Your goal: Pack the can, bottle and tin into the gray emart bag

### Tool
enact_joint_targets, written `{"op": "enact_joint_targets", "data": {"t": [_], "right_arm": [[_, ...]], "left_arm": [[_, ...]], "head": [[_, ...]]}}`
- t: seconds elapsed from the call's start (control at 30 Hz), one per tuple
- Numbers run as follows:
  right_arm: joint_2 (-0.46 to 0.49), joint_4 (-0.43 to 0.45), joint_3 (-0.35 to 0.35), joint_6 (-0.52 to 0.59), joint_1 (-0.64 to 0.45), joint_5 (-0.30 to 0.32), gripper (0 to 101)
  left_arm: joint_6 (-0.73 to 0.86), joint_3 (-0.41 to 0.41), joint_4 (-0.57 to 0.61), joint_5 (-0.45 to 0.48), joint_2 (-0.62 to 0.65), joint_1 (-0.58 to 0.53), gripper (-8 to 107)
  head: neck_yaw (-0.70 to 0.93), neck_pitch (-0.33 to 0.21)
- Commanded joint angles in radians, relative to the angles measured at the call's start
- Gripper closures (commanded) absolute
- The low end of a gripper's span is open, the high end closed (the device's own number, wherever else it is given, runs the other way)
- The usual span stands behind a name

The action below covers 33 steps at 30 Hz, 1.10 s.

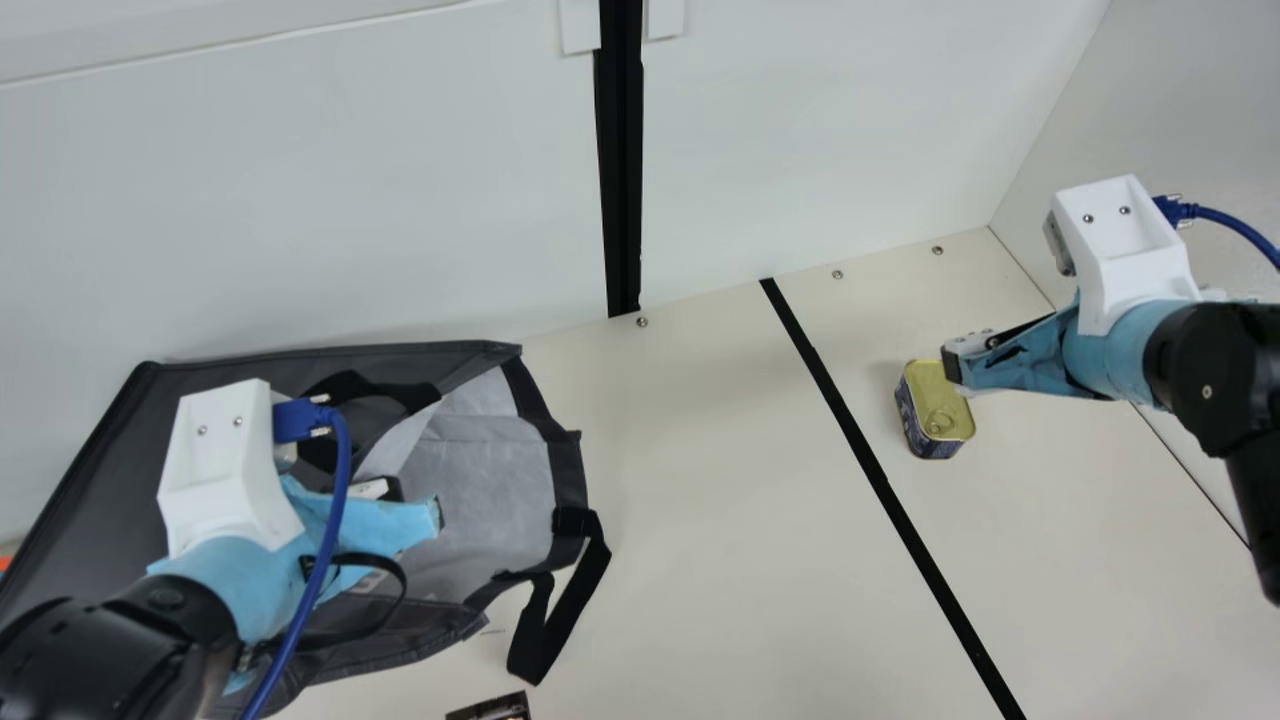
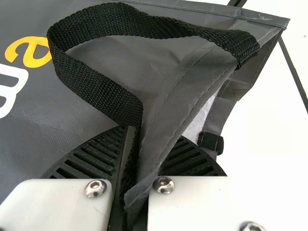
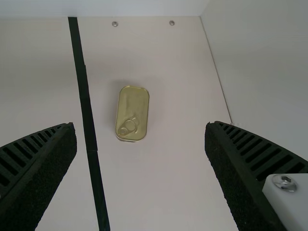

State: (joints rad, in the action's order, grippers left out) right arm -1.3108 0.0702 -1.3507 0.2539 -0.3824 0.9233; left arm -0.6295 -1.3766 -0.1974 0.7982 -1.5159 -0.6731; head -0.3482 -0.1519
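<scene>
jaws, main view: my left gripper (image 1: pixel 408 503) is closed on the gray, black-trimmed fabric bag (image 1: pixel 567 470); the small gold-lidded rectangular tin (image 1: pixel 940 405) sits well right of it. left wrist view: the pinched rim (image 2: pixel 175 113) looks limp, liable to sag. right wrist view: right gripper (image 3: pixel 140 144) spread wide. i'd take the stiff, probably slick tin midway along its long sides.

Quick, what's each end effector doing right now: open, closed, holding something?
Left end effector: closed, gripping the gray bag by its edge.
Right end effector: open, holding nothing; the tin sits on the table.
</scene>
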Motion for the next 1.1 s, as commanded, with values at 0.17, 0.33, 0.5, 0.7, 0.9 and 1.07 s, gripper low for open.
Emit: {"op": "enact_joint_targets", "data": {"t": [0.17, 0.33, 0.5, 0.7, 0.9, 1.07], "right_arm": [[-0.042, -0.018, 0.008, 0.014, -0.016, -0.025, 10], [-0.079, -0.040, 0.008, 0.012, -0.026, -0.035, 10], [-0.114, -0.060, 0.005, 0.010, -0.033, -0.041, 10], [-0.154, -0.077, 0.001, 0.009, -0.039, -0.051, 10], [-0.194, -0.087, 0.002, 0.014, -0.047, -0.068, 10], [-0.227, -0.094, -0.002, 0.023, -0.055, -0.081, 10]], "left_arm": [[0.000, 0.000, 0.000, 0.000, 0.000, 0.000, 89], [0.000, 0.000, 0.000, 0.000, 0.000, 0.000, 89], [0.000, 0.000, 0.000, 0.000, 0.000, 0.000, 89], [0.000, 0.000, 0.000, 0.000, 0.000, 0.000, 89], [0.000, 0.000, 0.000, 0.000, 0.000, 0.000, 89], [0.000, 0.000, 0.000, 0.000, 0.000, 0.000, 89]], "head": [[-0.001, -0.023], [-0.001, -0.023], [-0.001, -0.023], [-0.001, -0.023], [-0.001, -0.023], [-0.001, -0.023]]}}
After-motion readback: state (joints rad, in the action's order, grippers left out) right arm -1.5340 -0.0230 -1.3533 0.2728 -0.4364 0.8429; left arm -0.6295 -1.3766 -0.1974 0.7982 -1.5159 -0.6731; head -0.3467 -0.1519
